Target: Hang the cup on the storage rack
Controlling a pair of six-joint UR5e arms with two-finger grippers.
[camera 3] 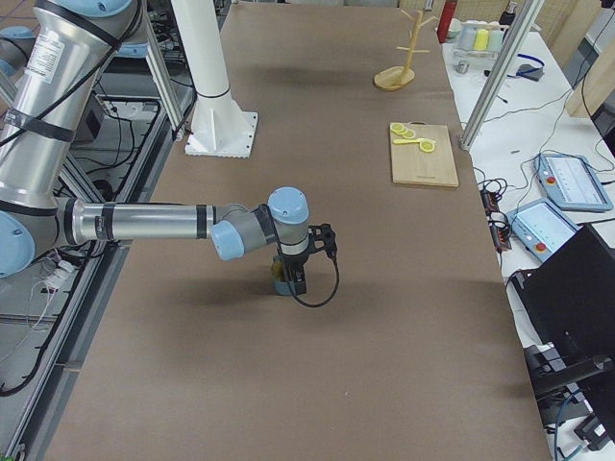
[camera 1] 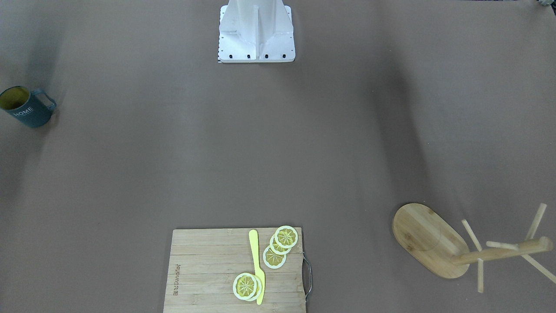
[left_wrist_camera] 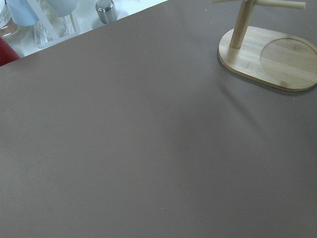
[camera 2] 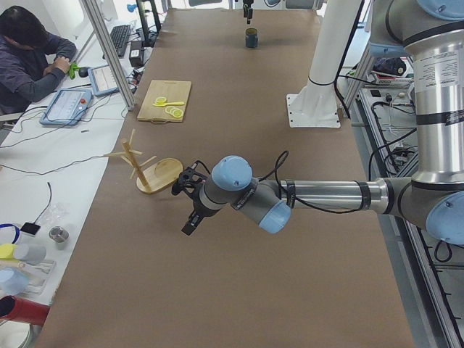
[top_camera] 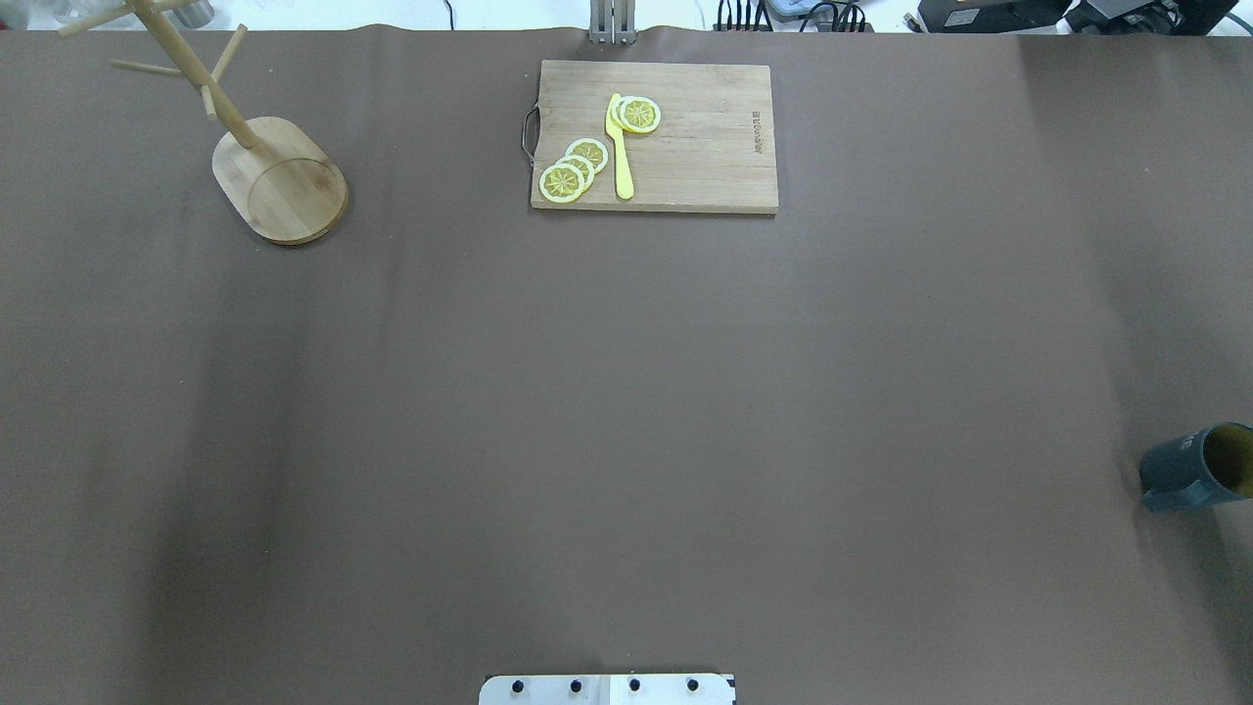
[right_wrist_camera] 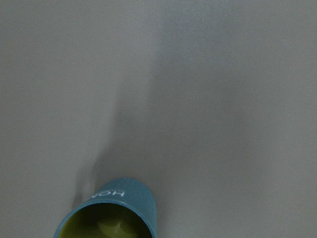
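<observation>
The cup (camera 1: 26, 108), dark blue-grey with a yellow inside and white "HOME" lettering, stands upright on the brown table at the robot's right end; it also shows as the cup (top_camera: 1199, 465) and the cup (right_wrist_camera: 111, 213). The storage rack (top_camera: 279, 181) stands upright at the far left corner, its oval base (left_wrist_camera: 270, 57) in the left wrist view. My right gripper (camera 3: 291, 274) hangs just above the cup (camera 2: 251, 38). My left gripper (camera 2: 188, 221) hovers over the table beside the rack (camera 2: 156, 170). I cannot tell whether either gripper is open or shut.
A bamboo cutting board (top_camera: 685, 147) with lemon slices (top_camera: 573, 166) and a yellow knife (top_camera: 620, 147) lies at the far middle. The robot's white base (camera 1: 256, 30) stands at the near edge. A person (camera 2: 29, 58) sits at the side bench.
</observation>
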